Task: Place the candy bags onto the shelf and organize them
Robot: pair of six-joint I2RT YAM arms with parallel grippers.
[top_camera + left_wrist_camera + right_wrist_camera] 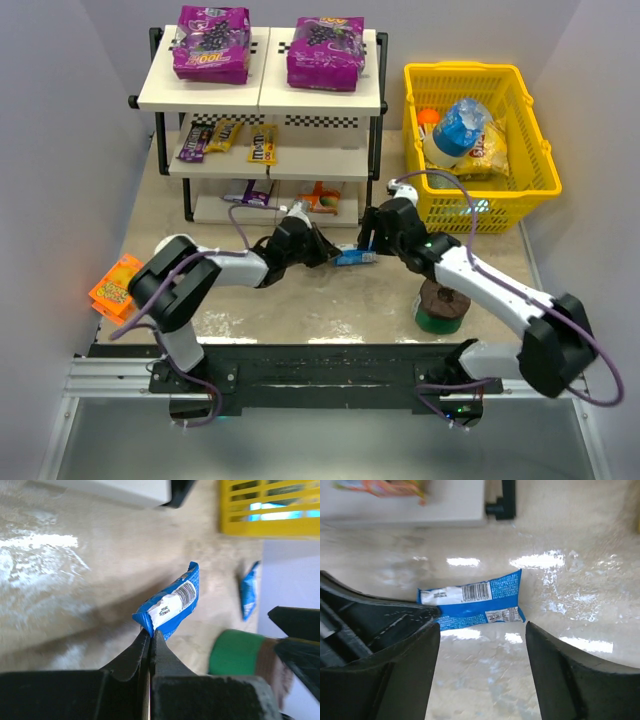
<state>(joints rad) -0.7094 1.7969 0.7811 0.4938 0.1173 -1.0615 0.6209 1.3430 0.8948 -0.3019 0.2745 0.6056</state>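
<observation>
Left claw, clenched on a crimped end of the blue candy bag, holds it low, just in front of the shelf; the right claw stands released beside it. Light, soft and glossy (apt to slip), the bag is best pinched at that flat seal. Its barcode shows, but the print is too small to read.

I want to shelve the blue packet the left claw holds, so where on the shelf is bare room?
The right half of the middle tier is bare, bordered by the yellow packet on its left and the frame post on its right. The top tier is crowded: two large purple bags nearly cover it.
</observation>
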